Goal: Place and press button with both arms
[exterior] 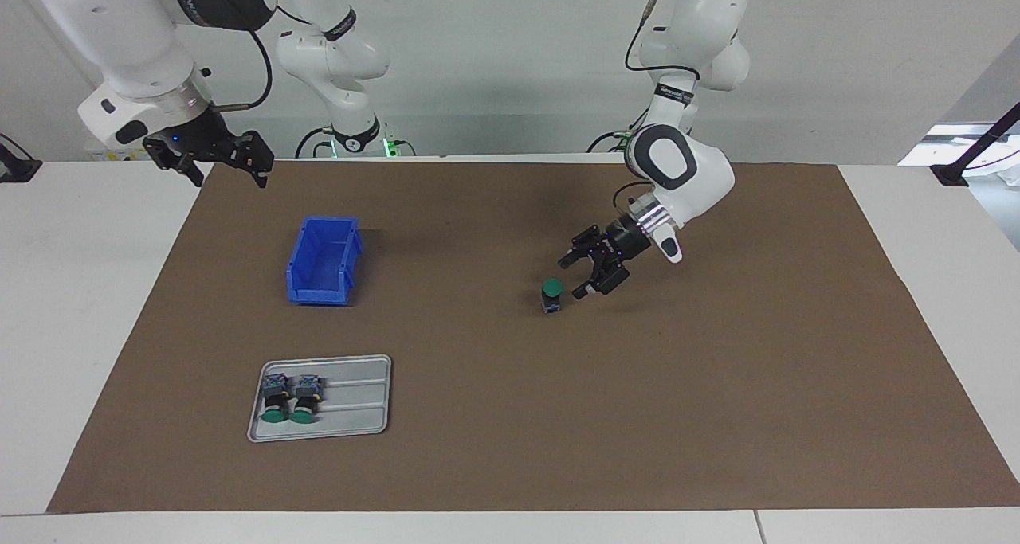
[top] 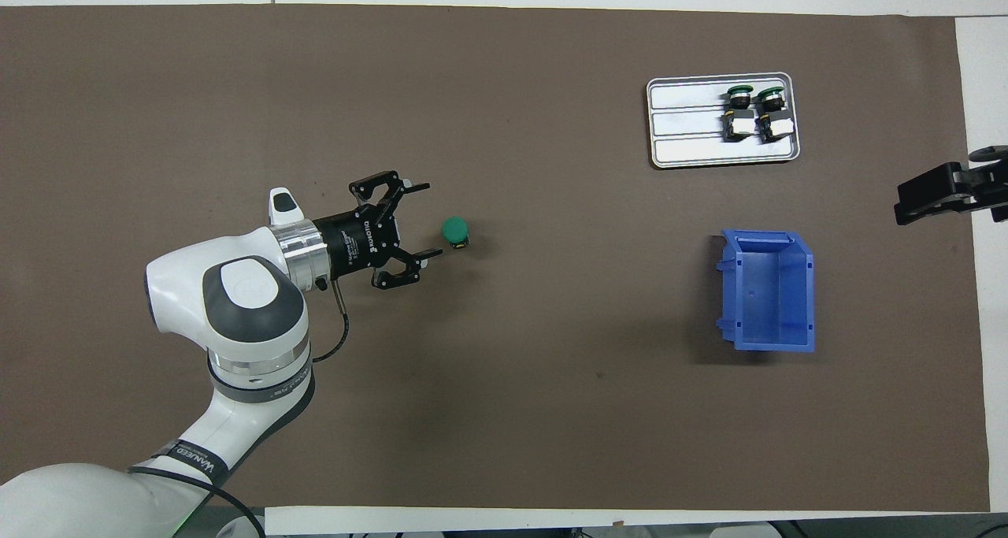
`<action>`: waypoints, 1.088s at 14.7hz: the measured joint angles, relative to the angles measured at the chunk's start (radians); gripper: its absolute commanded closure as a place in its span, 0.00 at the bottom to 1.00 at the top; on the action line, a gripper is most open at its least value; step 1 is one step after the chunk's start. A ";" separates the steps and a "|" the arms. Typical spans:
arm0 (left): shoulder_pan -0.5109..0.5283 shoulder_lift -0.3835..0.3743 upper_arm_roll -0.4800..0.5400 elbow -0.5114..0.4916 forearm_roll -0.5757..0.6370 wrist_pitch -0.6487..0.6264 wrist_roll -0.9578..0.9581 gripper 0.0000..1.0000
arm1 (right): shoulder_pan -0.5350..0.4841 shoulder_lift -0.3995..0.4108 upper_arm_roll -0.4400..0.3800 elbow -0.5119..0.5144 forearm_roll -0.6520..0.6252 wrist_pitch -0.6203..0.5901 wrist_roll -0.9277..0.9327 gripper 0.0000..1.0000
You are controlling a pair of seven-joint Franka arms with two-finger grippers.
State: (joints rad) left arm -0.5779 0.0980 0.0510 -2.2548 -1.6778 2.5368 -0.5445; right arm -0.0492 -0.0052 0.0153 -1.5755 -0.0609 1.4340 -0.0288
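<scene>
The button (exterior: 551, 295) stood upright on the brown mat (exterior: 717, 385), green cap up, near the middle of the table (exterior: 80, 305), a little toward the left arm's end. The left tool (exterior: 579, 277) hovered just beside it, on the left arm's side, fingers spread wide and grasping nothing; it appeared clear of the button, though the gap was narrow in the facing view. The right tool (exterior: 229, 171) waited raised over the mat's edge at the right arm's end, released and empty. The blue bin (exterior: 323, 260) sat open toward the right arm's end. The grey tray (exterior: 351, 401), farther from the robots than the bin, carried two more buttons (exterior: 288, 399) lying on their sides, side by side, at one end.
</scene>
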 measured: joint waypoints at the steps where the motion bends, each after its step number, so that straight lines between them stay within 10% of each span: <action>1: 0.007 -0.011 0.001 0.000 0.013 0.000 0.000 0.00 | 0.000 0.000 0.000 0.000 0.000 0.000 0.000 0.01; 16: 0.066 -0.050 0.002 0.129 0.930 -0.217 -0.103 0.01 | 0.000 0.000 0.000 0.000 0.000 0.000 0.000 0.01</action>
State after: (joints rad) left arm -0.5117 0.0483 0.0531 -2.1254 -0.7474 2.3198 -0.6475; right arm -0.0492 -0.0052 0.0153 -1.5755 -0.0609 1.4340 -0.0288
